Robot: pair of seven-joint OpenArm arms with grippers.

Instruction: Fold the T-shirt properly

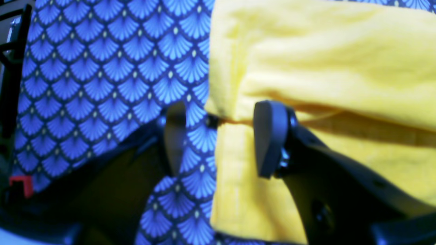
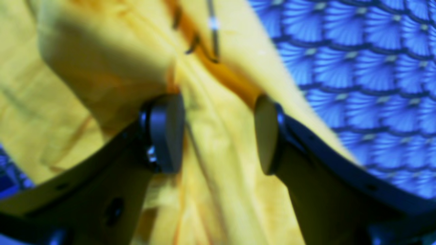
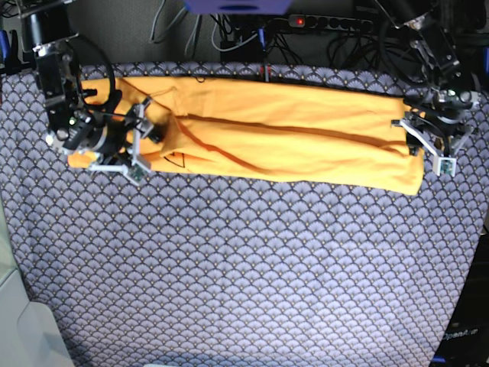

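Note:
The yellow-orange T-shirt [image 3: 290,134] lies as a long folded band across the far part of the table. At its left end in the base view, my right gripper [image 3: 144,139] is open. Its two pads [image 2: 165,132] straddle a bunched ridge of shirt cloth [image 2: 218,143], with thin dark marks just beyond. My left gripper [image 3: 420,145] is open at the band's right end. In the left wrist view the left gripper [image 1: 221,139] spans the T-shirt's side edge [image 1: 306,68], one finger [image 1: 270,139] over yellow cloth, the other over the patterned cover.
A blue-grey scallop-patterned cloth [image 3: 244,267] covers the whole table. Cables and a power strip [image 3: 321,21] run along the back edge. A black frame [image 1: 13,68] stands beside the table in the left wrist view. A pale surface [image 3: 23,329] borders the near left corner.

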